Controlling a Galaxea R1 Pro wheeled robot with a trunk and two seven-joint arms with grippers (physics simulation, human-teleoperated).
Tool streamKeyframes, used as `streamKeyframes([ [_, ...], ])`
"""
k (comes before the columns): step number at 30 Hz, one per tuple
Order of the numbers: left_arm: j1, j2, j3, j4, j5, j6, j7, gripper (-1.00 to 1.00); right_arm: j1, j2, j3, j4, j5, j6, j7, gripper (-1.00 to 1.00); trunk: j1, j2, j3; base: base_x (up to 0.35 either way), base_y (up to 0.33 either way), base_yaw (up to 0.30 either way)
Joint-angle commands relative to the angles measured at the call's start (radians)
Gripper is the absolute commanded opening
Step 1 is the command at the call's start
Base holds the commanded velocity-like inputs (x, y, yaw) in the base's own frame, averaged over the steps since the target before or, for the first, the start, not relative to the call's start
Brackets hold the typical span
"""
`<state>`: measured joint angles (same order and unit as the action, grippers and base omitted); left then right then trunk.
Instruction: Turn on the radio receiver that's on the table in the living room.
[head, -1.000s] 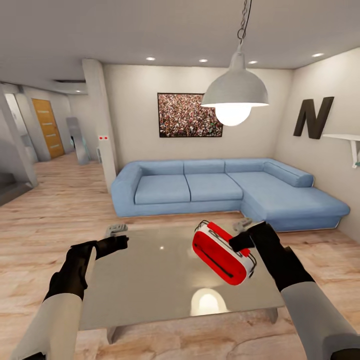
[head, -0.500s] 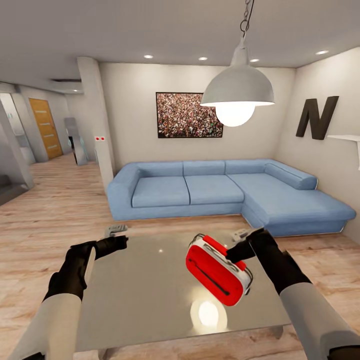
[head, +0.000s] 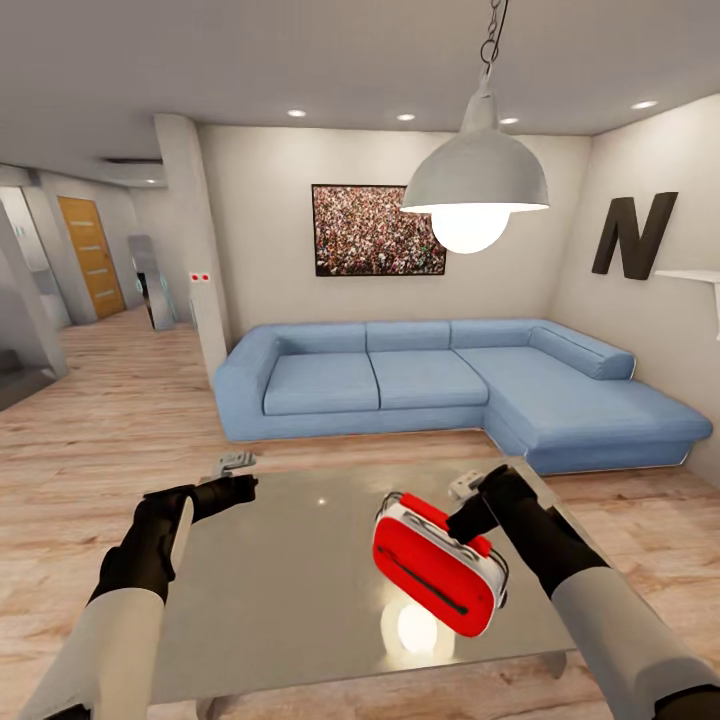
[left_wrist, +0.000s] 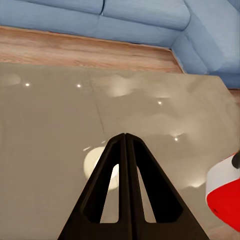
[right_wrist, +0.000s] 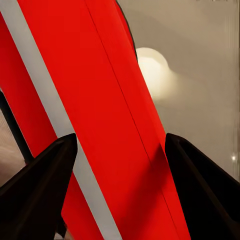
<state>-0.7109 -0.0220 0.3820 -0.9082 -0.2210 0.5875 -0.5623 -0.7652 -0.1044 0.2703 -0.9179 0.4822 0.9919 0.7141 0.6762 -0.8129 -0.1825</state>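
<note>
Near the counter's (head: 280, 590) right edge, our right claw (head: 468, 512) is clamped on the red radio receiver (head: 437, 567), holding it tilted above the glossy top. Our left claw (left_wrist: 125, 145), fingers pressed together, hovers over the left side. We judge switching on remains undone.

big blue l-shaped sofa (head: 450, 385) sits against the back wall, crowd picture (head: 378, 229) hanging above it. white pendant lamp (head: 476, 190) glows up front, black letter n (head: 627, 235) on the side wall. orange door (head: 90, 255) way down the hallway, light wood floor (head: 110, 420) all over.
</note>
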Motion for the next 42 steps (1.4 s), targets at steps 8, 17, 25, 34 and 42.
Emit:
streamKeyframes([
  [8,0.000,-0.001,0.000,0.000,0.001,-0.003,-0.001,-1.00,0.000,0.000,0.010,-0.001,-0.002,-0.004,0.003,-1.00,0.000,0.000,0.000,0.000,0.000,0.000],
  [17,0.001,-0.001,0.000,0.000,0.003,-0.005,-0.002,-1.00,0.000,0.000,0.006,-0.002,-0.009,-0.004,0.012,-1.00,0.000,0.000,0.000,0.000,0.000,0.000],
  [25,0.000,-0.001,0.000,-0.001,0.005,-0.005,-0.005,-1.00,0.000,0.000,0.007,-0.002,-0.009,-0.005,0.010,-1.00,0.000,0.000,0.000,0.000,0.000,0.000],
  [34,0.000,0.002,0.001,0.000,-0.001,0.002,-0.003,-1.00,0.000,0.000,0.007,-0.002,-0.006,-0.006,0.010,-1.00,0.000,0.000,0.000,0.085,0.000,0.000],
  [42,0.000,0.000,0.000,0.000,0.001,0.004,-0.004,-1.00,0.000,0.000,0.009,-0.002,-0.004,-0.006,0.010,-1.00,0.000,0.000,0.000,0.290,0.000,0.000],
])
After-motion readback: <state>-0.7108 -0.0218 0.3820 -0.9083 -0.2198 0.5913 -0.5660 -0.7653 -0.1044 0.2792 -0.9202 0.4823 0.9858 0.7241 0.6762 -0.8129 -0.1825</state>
